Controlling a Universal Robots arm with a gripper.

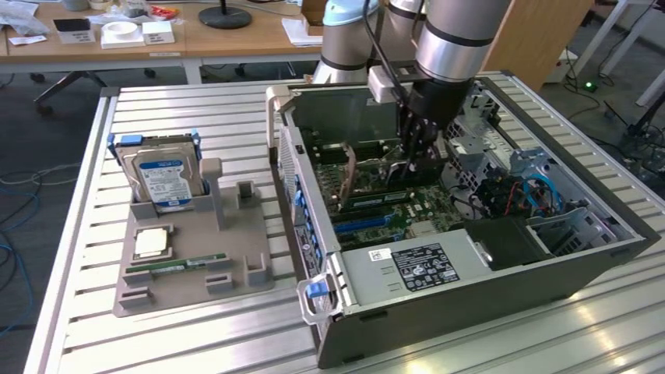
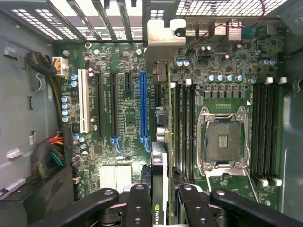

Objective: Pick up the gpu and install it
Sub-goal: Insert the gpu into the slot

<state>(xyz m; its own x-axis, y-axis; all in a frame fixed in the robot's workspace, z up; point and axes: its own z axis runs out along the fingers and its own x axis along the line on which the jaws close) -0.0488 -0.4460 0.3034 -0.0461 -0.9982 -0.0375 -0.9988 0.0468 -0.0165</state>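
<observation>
Nearest my wrist camera, the black multi-link tool (image 2: 161, 196) is clamped on the thin dark rectangular gpu (image 2: 159, 161), which I see edge-on between its fingers (image 2: 138, 203). The gpu stands upright inside the open grey computer case (image 1: 582, 269), over the green motherboard (image 2: 118, 118) and just beside the long blue slot (image 2: 143, 106). Its silvery bracket (image 2: 158, 40) is at the case's rear wall; I cannot tell whether it is seated.
</observation>
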